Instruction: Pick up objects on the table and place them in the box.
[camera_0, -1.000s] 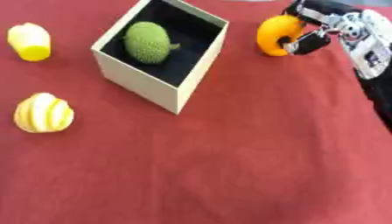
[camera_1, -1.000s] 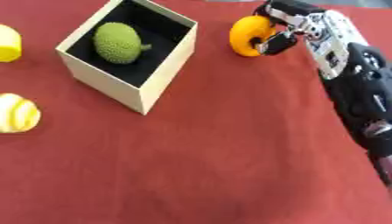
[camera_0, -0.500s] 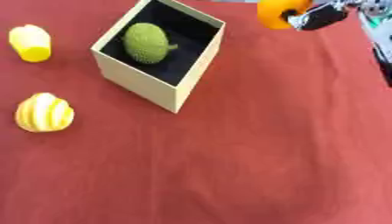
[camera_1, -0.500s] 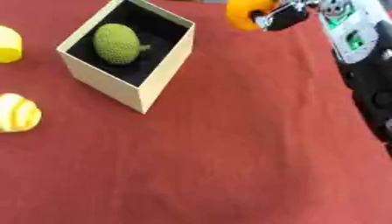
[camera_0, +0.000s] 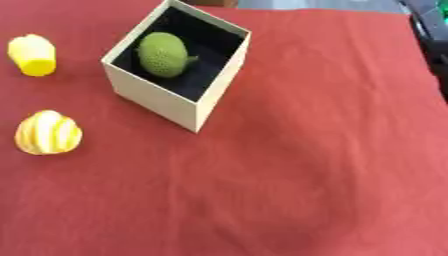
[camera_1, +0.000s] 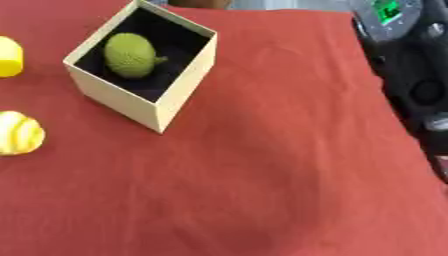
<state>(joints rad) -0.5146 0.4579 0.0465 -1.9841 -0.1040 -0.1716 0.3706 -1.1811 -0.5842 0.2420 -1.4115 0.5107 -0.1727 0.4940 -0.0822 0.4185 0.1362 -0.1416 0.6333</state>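
An open cardboard box (camera_0: 156, 96) with a black lining stands at the upper left of the red tablecloth, and a green bumpy fruit (camera_0: 163, 54) lies inside it. A yellow object (camera_0: 32, 55) sits at the far left, level with the box. Below it lies a round yellow-and-white striped object (camera_0: 48, 132). Part of my black right arm (camera_1: 411, 75) runs down the right edge of the right eye view, but its hand is out of the picture. My left hand shows in neither view, and no orange fruit is visible.
The red cloth (camera_0: 289, 175) covers the whole table, with its far edge along the top. A small green-lit panel (camera_1: 386, 9) sits on the arm at the top right.
My right hand, shut on an orange fruit at the top right, has risen past the top edge and out of both views with the fruit. Box and yellow objects stay put.
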